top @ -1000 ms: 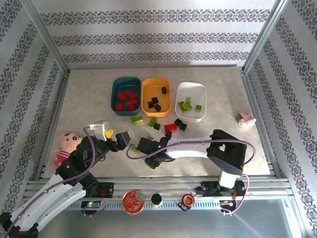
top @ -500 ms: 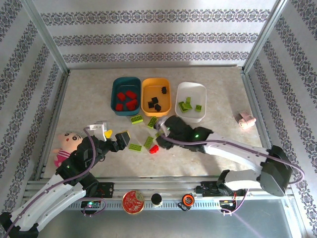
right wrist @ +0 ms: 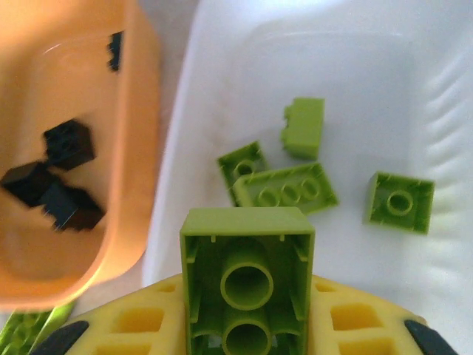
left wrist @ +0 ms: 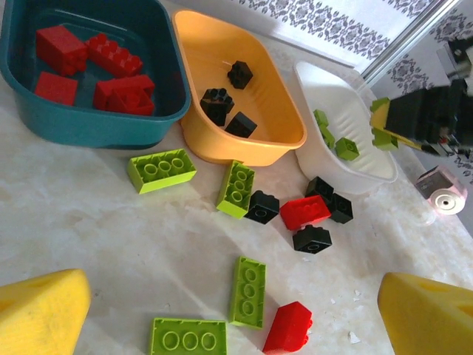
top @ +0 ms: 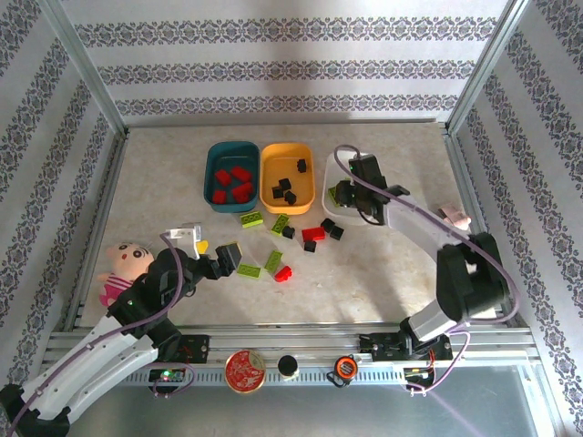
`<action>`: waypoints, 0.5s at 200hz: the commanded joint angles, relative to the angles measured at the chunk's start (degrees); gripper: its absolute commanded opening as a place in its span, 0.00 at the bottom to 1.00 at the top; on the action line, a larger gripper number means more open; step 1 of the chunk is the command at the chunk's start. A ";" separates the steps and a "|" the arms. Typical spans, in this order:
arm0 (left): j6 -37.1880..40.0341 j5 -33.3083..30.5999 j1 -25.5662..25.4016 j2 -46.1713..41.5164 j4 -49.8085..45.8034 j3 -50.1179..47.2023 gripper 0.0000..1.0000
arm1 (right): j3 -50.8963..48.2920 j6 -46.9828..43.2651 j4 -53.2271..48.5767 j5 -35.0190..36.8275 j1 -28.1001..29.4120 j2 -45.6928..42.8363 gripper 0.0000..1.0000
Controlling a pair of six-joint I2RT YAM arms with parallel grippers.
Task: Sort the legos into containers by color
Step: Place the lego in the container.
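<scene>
Over the white rounded plastic tray (right wrist: 369,74), the one of the three nearest the worktop's right edge, the right fingers (right wrist: 133,322) are clamped on a small lime green studded plastic brick (right wrist: 247,251), its hollow underside turned to the wrist camera. It hangs there because lime belongs in this tray. Four lime bricks (right wrist: 284,188) already lie on its floor, so the step in hand looks like the release.

Beside it the orange plastic tray (top: 282,157) holds only black bricks and the dark teal plastic tray (top: 228,155) only red ones. That fixes the colour rule for the row, which sits toward the far edge of the marbled beige worktop (top: 164,173).

Between the trays and the near edge, loose bricks lie unsorted: lime oblongs (left wrist: 247,291), black squares (left wrist: 262,207) and two red pieces (left wrist: 304,211). The left fingers (left wrist: 41,310) stand spread wide and empty by the bricks closest to the near edge, probably placed to take a lime or red one next.
</scene>
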 commanded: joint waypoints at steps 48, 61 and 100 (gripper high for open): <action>0.64 1.41 0.51 2.06 0.46 -0.87 1.00 | 11.16 3.00 -4.14 6.58 -2.65 11.03 0.56; 0.88 1.60 0.51 2.50 0.32 -0.73 1.00 | 12.33 3.03 -4.95 6.26 -2.65 11.07 0.65; 3.56 7.05 0.48 13.21 -1.71 4.03 1.00 | 9.44 2.17 -3.70 4.66 -0.43 5.10 0.72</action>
